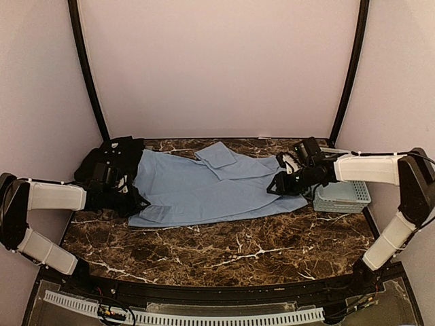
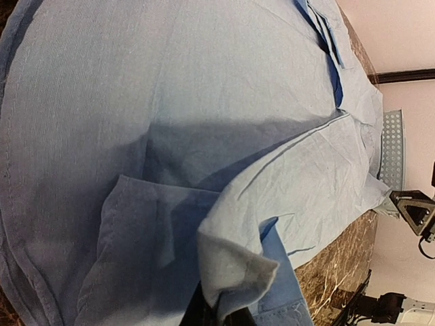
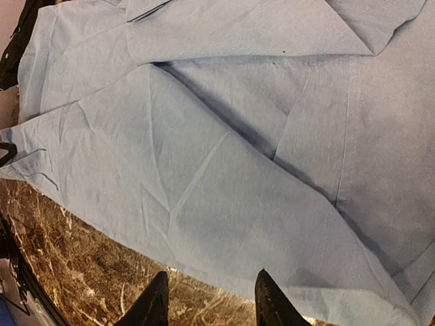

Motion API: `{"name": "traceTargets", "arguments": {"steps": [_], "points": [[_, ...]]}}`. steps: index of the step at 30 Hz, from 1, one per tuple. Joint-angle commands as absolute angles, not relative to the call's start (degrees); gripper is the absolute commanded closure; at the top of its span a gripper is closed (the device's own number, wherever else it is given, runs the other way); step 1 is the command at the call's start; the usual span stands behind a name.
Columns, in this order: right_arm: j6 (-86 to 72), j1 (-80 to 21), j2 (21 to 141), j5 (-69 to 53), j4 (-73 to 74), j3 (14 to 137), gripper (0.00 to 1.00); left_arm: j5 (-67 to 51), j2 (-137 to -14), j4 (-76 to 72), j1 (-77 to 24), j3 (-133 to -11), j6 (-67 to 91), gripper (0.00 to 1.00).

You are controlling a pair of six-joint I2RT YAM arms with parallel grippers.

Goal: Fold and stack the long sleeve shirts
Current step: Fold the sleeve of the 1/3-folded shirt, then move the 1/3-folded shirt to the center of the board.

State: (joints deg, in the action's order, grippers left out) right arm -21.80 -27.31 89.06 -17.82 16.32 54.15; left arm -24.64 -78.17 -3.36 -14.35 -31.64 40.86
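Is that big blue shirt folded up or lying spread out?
Mostly spread: the light blue shirt lies flat across the marble table, with only one flap folded over near its far edge.

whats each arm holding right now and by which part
The left arm has its jaws shut on the blue shirt, pinching a bunched fold at its edge. The right arm holds nothing: its jaws stand open over the shirt's edge.
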Motion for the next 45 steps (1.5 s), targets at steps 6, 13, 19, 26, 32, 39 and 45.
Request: {"name": "traceTargets", "arguments": {"steps": [6, 13, 19, 26, 32, 39, 45], "points": [[-19.7, -25.8, 98.1, -14.8, 11.5, 56.2, 0.62, -22.0, -78.4, -2.4, -13.8, -31.8, 38.4, 0.92], [-19.9, -24.8, 97.4, -13.5, 8.8, 49.1, 0.63, -14.4, -76.7, 1.5, -13.7, -33.1, 35.5, 0.77], [-19.5, -24.8, 93.5, -11.8, 8.7, 46.7, 0.62, -5.5, -71.2, 9.0, -13.7, -36.1, 33.6, 0.56], [-18.2, -25.0, 86.4, -9.7, 9.0, 47.1, 0.6, -2.4, -62.7, 7.9, -13.8, -35.7, 33.5, 0.36], [-16.8, -24.9, 91.1, -7.4, 8.6, 50.9, 0.59, -15.0, -66.9, -2.1, -16.0, -33.1, 33.8, 0.31], [-16.2, -24.8, 98.1, -4.8, 9.8, 53.5, 0.6, -15.0, -76.2, -8.2, -24.2, -34.4, 33.3, 0.31], [-18.8, -25.3, 98.3, -4.0, 11.1, 48.3, 0.62, -14.0, -85.8, -7.9, -25.4, -35.8, 32.7, 0.32]]}}
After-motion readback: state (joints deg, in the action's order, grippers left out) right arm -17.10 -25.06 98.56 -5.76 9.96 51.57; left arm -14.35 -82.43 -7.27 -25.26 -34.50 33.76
